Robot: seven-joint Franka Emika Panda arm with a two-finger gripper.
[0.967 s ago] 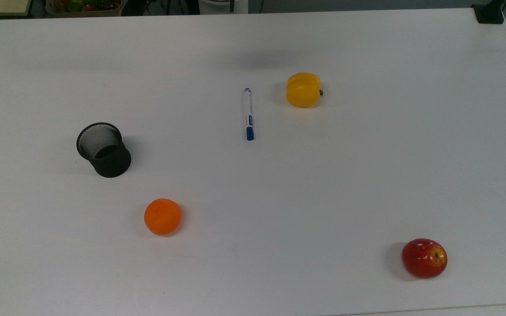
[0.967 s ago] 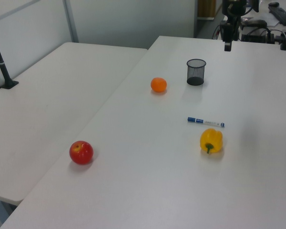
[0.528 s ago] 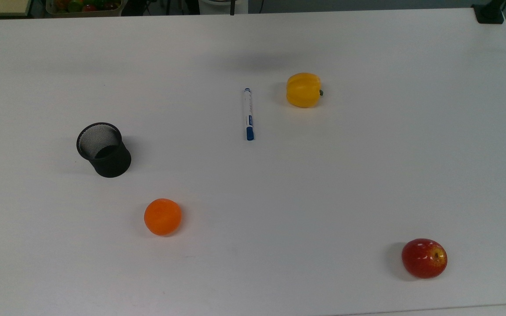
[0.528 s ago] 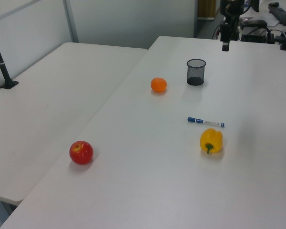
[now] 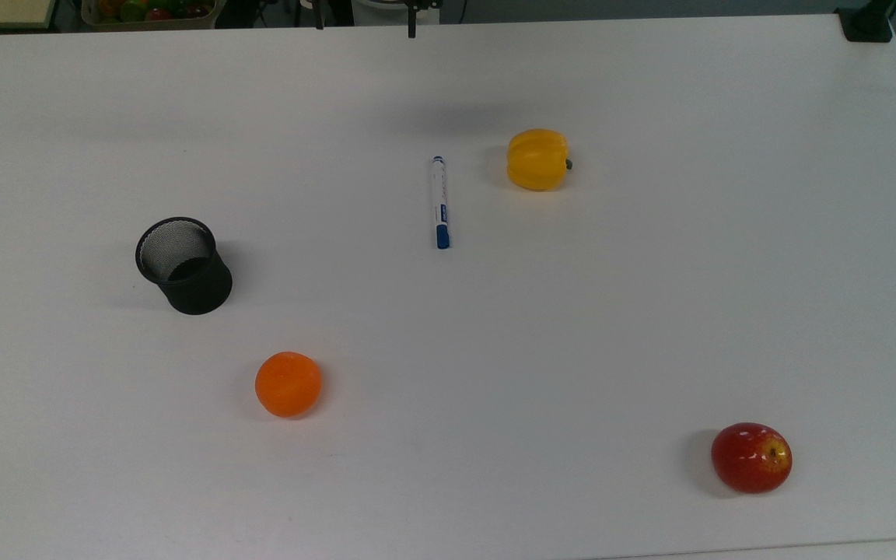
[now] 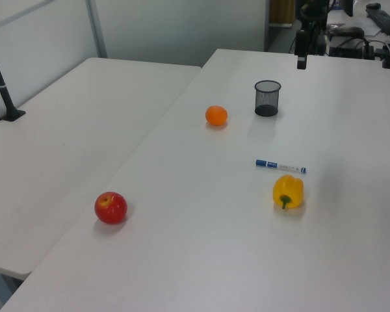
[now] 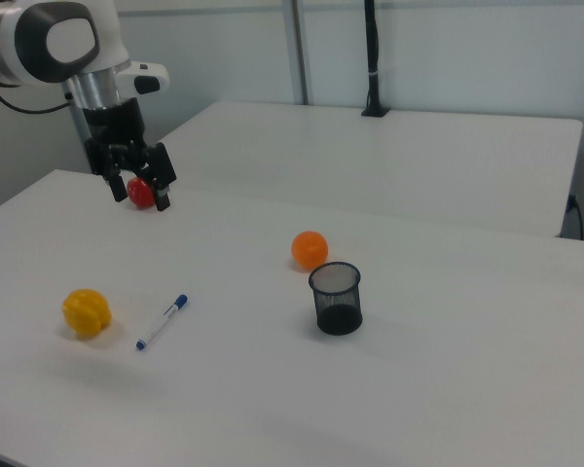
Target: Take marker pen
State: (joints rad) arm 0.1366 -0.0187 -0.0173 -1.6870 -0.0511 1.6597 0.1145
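stage: approach, nothing grasped | claw [image 7: 137, 184]: fingers apart, empty, high above worktop [image 5: 650, 272] | marker pen [image 5: 439, 202]: flat on worktop, just beside yellow pepper [image 5: 537, 159] | left: descend, straddle barrel, close, lift

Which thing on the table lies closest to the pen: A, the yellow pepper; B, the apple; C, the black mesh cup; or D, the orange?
A: in the top view the pepper sits just beside the pen, while the cup, orange and apple lie much farther off.
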